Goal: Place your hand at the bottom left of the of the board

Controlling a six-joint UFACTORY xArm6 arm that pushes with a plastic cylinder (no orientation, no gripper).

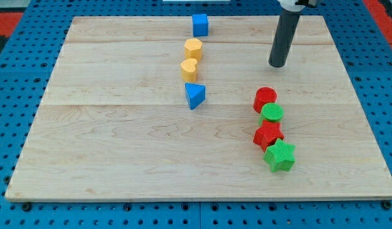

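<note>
My tip (277, 65) rests on the wooden board (119, 159) in the upper right part, above the red and green blocks and to the right of the yellow ones. The rod rises to the view's top edge. The board's bottom left corner (18, 191) lies far from the tip, across the whole board.
A blue cube (200, 25) is near the top middle. Below it stand a yellow hexagon (193, 49), a yellow heart (189, 69) and a blue triangle (195, 95). At right, a red cylinder (265, 98), green cylinder (271, 114), red star (267, 135) and green star (279, 156) form a column.
</note>
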